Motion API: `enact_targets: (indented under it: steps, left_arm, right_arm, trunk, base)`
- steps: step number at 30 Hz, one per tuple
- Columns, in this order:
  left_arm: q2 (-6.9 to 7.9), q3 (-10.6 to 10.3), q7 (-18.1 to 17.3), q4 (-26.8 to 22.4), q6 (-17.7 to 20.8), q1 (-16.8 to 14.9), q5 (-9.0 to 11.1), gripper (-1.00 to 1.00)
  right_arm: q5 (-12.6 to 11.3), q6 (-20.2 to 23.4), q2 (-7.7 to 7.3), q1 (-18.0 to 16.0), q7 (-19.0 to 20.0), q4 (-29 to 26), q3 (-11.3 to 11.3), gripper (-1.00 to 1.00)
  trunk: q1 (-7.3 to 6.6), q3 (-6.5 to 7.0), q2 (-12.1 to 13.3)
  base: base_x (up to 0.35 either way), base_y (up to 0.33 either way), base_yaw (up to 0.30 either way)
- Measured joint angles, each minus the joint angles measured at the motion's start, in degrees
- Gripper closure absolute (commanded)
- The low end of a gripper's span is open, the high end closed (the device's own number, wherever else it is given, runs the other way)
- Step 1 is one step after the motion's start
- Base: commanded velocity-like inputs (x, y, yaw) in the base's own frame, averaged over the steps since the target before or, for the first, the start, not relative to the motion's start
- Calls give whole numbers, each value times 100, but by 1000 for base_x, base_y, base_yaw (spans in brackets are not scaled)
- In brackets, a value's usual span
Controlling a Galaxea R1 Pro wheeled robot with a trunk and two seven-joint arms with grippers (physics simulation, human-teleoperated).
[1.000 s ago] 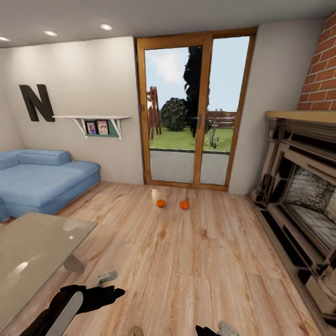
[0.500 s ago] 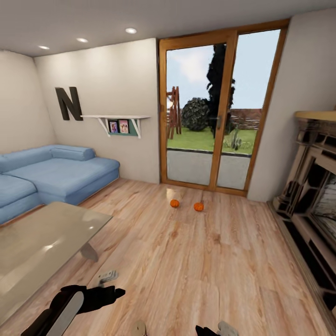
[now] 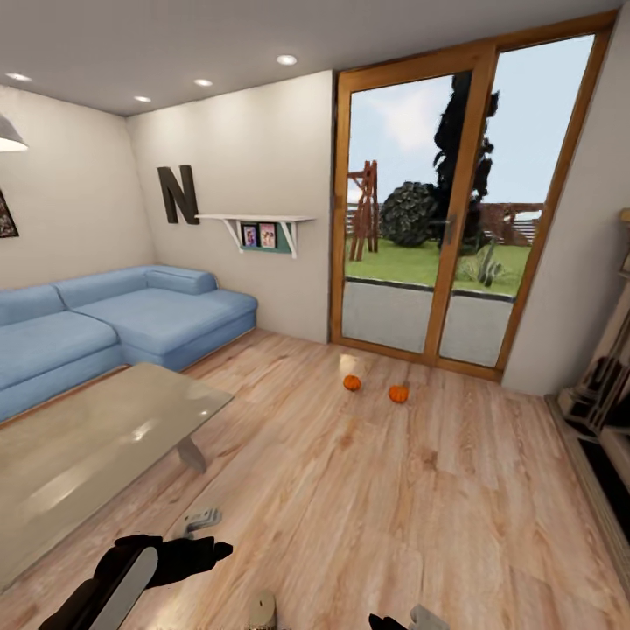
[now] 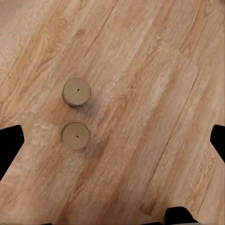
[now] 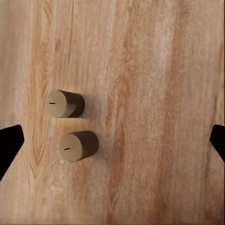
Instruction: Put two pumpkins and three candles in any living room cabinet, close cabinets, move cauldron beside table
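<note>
Two orange pumpkins [image 3: 352, 383] [image 3: 398, 394] lie on the wood floor in front of the glass door. The glossy grey coffee table [image 3: 87, 437] stands at the left. Two beige candles [image 4: 76, 91] [image 4: 75, 136] stand side by side on the floor under my left gripper [image 4: 112, 145], which is open and well above them. The same pair of candles [image 5: 63, 103] [image 5: 77, 146] sits below my open right gripper [image 5: 112, 143]. In the head view one candle [image 3: 261, 610] peeks in at the lower edge between my left gripper [image 3: 199, 521] and my right gripper [image 3: 418, 618].
A blue corner sofa [image 3: 131, 319] runs along the left wall behind the table. A wood-framed glass door [image 3: 446, 219] is at the back. The fireplace edge [image 3: 604, 394] is at the right. Open wood floor [image 3: 367, 507] lies between me and the pumpkins.
The camera has turned left: the door, pumpkins and table slid right in the picture, more sofa came in, most of the fireplace left. The arms hold the same pose.
</note>
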Motion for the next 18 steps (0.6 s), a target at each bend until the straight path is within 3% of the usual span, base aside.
enact_targets:
  steps: [6,12,18]
  left_arm:
    - [0,0,0,1,0,0,-2,-100]
    - [-1,0,0,0,1,0,-2,-100]
    - [-1,1,0,0,0,0,-2,-100]
  right_arm:
    - [25,5,7,-1,-666,-26,-18,-100]
    - [23,4,10,-1,-771,-28,-18,-100]
    - [25,11,16,0,-778,-25,-18,-100]
  trunk:
    - [0,-31,0]
    - [0,-70,0]
    - [0,-112,0]
  base:
    - [0,-302,255]
    - [0,-229,230]
    - [0,-37,217]
